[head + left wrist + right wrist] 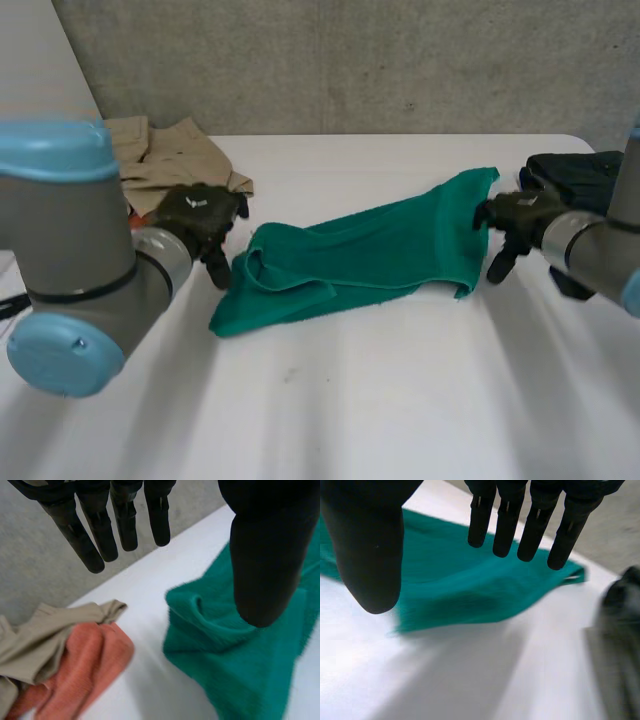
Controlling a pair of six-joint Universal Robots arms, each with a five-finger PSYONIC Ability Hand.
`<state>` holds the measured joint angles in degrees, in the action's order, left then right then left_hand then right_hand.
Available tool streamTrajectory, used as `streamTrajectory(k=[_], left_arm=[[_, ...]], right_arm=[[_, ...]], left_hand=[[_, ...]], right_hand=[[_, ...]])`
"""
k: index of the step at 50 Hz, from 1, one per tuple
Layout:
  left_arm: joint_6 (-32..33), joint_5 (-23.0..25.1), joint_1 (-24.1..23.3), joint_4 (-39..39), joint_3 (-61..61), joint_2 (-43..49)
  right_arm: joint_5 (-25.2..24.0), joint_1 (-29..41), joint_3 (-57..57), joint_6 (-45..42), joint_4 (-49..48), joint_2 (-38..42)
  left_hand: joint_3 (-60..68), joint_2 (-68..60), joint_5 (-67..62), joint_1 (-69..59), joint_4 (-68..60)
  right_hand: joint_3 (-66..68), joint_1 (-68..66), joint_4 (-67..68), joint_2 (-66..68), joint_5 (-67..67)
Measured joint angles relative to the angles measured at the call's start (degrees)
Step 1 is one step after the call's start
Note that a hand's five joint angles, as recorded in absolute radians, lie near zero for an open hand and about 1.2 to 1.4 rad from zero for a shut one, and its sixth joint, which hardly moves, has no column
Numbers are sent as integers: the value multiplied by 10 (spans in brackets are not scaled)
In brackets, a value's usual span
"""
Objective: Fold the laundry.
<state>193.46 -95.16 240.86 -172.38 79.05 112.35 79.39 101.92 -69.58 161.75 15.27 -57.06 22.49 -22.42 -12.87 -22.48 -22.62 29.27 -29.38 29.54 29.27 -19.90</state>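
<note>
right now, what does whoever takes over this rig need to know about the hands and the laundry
Left hand: open, fingers straight, at the bunched end of the green towel, holding nothing.
Right hand: open, at the towel's opposite end, holding nothing.
Towel lies rumpled across the white table. Tan garment and orange cloth sit heaped behind the left hand; dark garment beside the right hand.
Done: nothing neatly folded.
To do: flatten and fold the towel, then the other pieces.

White table (pixel 400 400), grey concrete wall (pixel 350 60) behind.
</note>
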Motion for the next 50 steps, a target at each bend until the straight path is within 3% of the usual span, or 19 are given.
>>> streamTrajectory(k=[5,12,14,17,20,31,41,50], left_arm=[[-36,1,2,-9,-4,42],[-92,-2,15,3,-59,109],[-109,-2,18,9,-78,126],[-131,1,19,22,-104,145],[-154,6,20,40,-131,162],[-232,28,12,147,-268,247],[-238,-32,3,163,-339,300],[-204,-27,-14,153,-324,297]], right_arm=[[-25,15,-41,25,-57,29],[-11,39,-37,28,-147,85],[1,46,-34,26,-179,99],[15,53,-33,22,-213,107],[27,57,-39,16,-238,103],[10,26,-136,-20,-268,-50],[-29,-61,-178,0,-256,-210],[-59,-80,-169,22,-197,-229]], left_hand=[[-6,5,16,2,10],[-26,27,39,21,31],[-27,29,41,21,32],[-27,29,41,21,32],[-27,29,41,21,32],[15,-16,-15,-21,-14],[188,-189,-178,-194,-186],[261,-264,-255,-263,-260]], right_hand=[[-1,2,-2,-2,10],[4,-3,2,4,9],[174,-183,170,178,-166],[342,-346,340,349,-330],[385,-361,387,384,-370],[387,-361,389,384,-370],[388,-361,389,384,-370],[388,-361,389,384,-371]])
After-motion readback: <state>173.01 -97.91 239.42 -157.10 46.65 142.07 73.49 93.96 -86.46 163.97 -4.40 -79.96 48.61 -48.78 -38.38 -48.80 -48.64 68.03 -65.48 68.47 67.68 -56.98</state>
